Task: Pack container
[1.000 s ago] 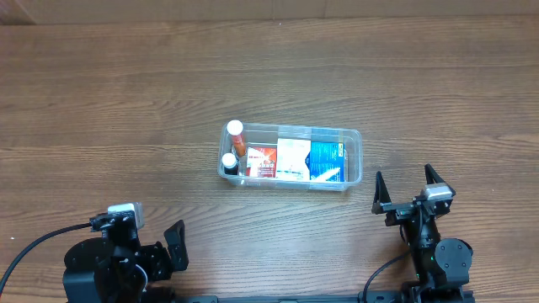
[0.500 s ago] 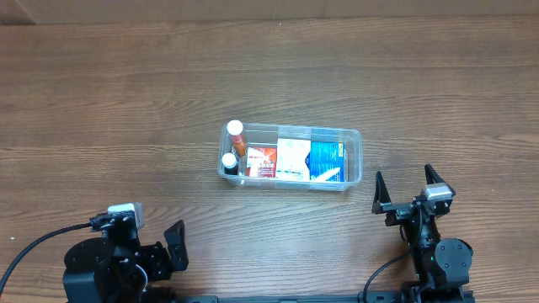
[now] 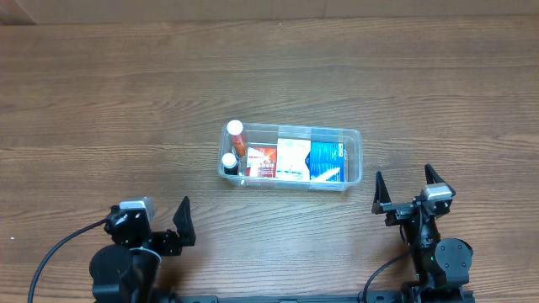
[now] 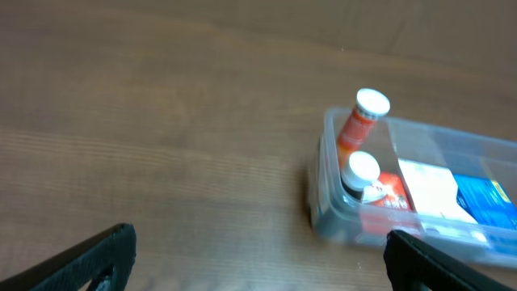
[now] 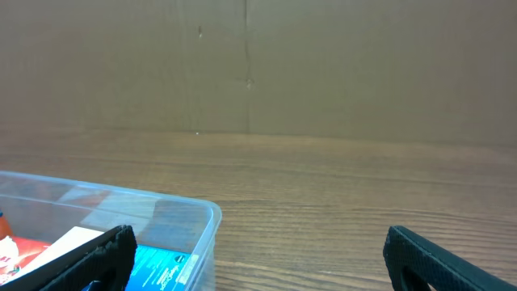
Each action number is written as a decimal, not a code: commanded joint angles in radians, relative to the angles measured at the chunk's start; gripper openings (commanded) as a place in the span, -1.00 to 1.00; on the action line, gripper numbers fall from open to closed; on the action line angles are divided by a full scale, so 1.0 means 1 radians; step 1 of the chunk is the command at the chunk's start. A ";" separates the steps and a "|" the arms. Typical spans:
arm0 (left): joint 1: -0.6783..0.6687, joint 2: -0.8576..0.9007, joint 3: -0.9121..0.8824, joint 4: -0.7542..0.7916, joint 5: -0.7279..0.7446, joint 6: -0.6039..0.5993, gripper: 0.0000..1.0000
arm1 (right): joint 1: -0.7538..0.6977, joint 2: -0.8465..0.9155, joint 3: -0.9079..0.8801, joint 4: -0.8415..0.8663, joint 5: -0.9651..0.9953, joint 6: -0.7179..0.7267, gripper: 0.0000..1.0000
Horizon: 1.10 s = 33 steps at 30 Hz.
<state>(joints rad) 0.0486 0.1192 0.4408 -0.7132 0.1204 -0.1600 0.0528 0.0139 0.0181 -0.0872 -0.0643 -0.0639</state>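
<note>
A: What is sitting nearest the robot?

B: The left gripper [image 4: 258, 263] is hovering well above the brown wood-grain table [image 3: 126, 101]. Its two black fingers [image 4: 85, 257] are standing wide apart with nothing between them.

A: And the other arm?

B: The right gripper [image 3: 403, 180] is also spread wide and carrying nothing. It is pointing up the table, just to the right of the tub's near corner and not touching it.

A: Where is the tub lying?

B: The clear plastic rectangular container [image 3: 290, 126] with rounded corners is resting near the middle of the table, its long side running left to right. It is sitting apart from both grippers.

A: What is showing inside?

B: At the left end, a small dark bottle with a white cap [image 3: 228, 161] is standing at the near side. An orange bottle with a white cap [image 3: 237, 133] is leaning behind it, its cap poking above the rim. Three flat boxes are sitting side by side to the right: a red-and-white box [image 3: 262, 160], then a white box [image 3: 292, 158], then a blue box [image 3: 327, 160] at the right end.

A: Anything farther back?

B: In the right wrist view, a plain brown cardboard wall [image 5: 323, 65] is rising beyond the table's far edge.
</note>
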 commanded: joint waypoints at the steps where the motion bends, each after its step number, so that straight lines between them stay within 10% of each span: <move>1: 0.010 -0.075 -0.138 0.268 0.000 0.112 1.00 | -0.001 -0.011 -0.010 0.008 -0.005 -0.004 1.00; 10: 0.010 -0.116 -0.403 0.850 -0.033 0.256 1.00 | -0.001 -0.011 -0.010 0.008 -0.005 -0.004 1.00; 33: 0.008 -0.115 -0.436 0.636 -0.099 0.093 1.00 | -0.001 -0.011 -0.010 0.008 -0.005 -0.004 1.00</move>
<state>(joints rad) 0.0486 0.0147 0.0078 -0.0753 0.0254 -0.0532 0.0528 0.0128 0.0181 -0.0875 -0.0643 -0.0643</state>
